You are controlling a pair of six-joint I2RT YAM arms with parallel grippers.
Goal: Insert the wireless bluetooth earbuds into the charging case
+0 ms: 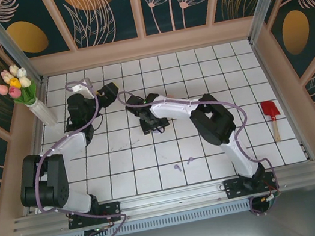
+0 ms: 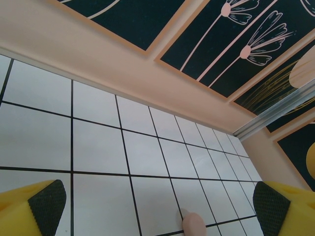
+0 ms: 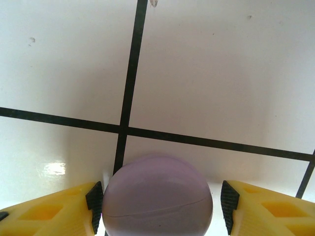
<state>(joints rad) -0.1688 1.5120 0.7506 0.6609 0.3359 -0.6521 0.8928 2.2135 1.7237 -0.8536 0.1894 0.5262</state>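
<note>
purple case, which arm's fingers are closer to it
Right. Its fingers sit either side of the purple case; the left fingers are apart from it, nearer the back wall.

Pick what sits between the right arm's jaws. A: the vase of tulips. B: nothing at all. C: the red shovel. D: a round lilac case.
D: the right wrist view shows a round lilac case on the white tile, flanked by the right jaws on both sides.
</note>
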